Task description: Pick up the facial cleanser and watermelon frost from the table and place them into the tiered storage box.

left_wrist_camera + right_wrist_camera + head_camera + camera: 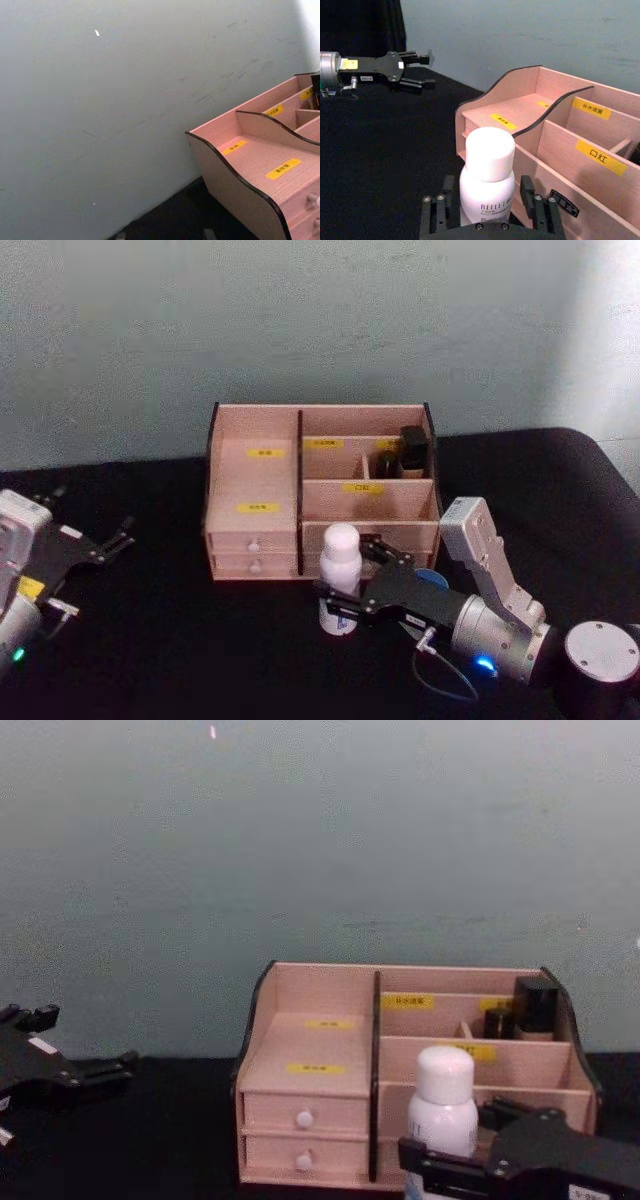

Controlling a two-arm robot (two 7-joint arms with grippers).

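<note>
While I watch through the head camera, the right gripper point(352, 578) is the nearest thing to me, reaching in low from the right over the black table point(180, 650). Its fingers point(536, 210) stand on either side of the white bottle point(340, 558), low on its body. In the right wrist view I see a thin dark gap on each side, so I read the gripper as spread around the bottle, not clamped on it. The white bottle stands upright on the table, cap up, just in front of the right half of the organiser point(255, 435).

Just behind the right gripper's body I can make out a patch of blue lid. That is the jar point(434, 580), mostly hidden, on the table near the organiser's front right corner.

The left gripper point(118, 537) is parked at the left edge, well apart from everything, with its fingers spread and nothing between them.

Beyond the bottle, the organiser shows two white-knobbed drawers point(330, 1115) at its lower left, stepped open compartments with yellow labels above, and a dark bottle point(413, 448) upright in the back right compartment. A pale wall point(320, 320) stands behind it all.
</note>
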